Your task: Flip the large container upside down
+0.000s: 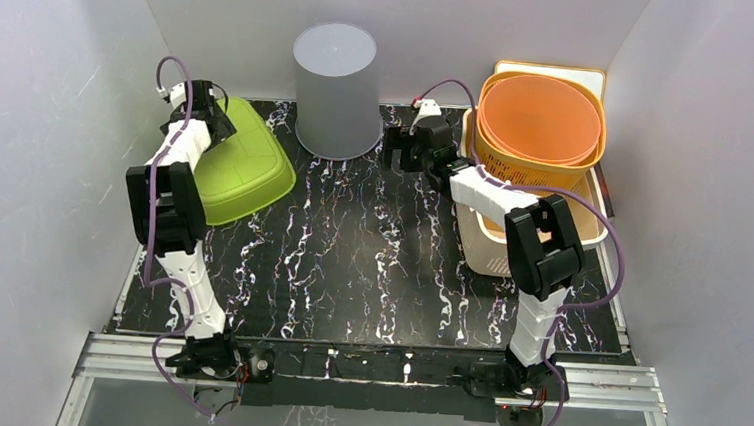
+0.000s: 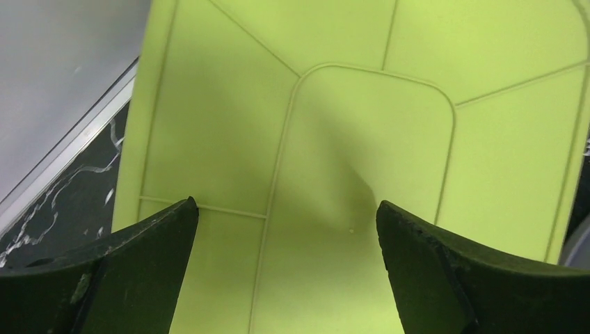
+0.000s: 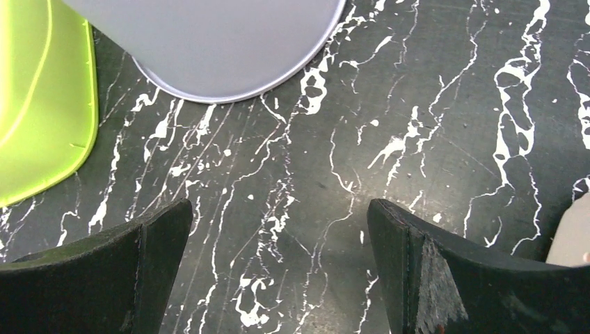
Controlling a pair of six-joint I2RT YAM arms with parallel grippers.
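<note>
A tall grey round container (image 1: 336, 90) stands at the back middle of the table with its closed end up and its wider rim down; its lower edge shows in the right wrist view (image 3: 222, 42). A lime green basin (image 1: 246, 169) lies bottom up at the left, and its ribbed underside fills the left wrist view (image 2: 348, 139). My left gripper (image 1: 210, 111) is open and empty just above the basin's back end (image 2: 286, 205). My right gripper (image 1: 395, 146) is open and empty above bare table to the right of the grey container (image 3: 278, 205).
Orange baskets (image 1: 540, 119) are stacked in a beige bin (image 1: 481, 245) at the back right, close behind my right arm. White walls close in on the left, back and right. The black marbled table (image 1: 369, 263) runs to the near edge.
</note>
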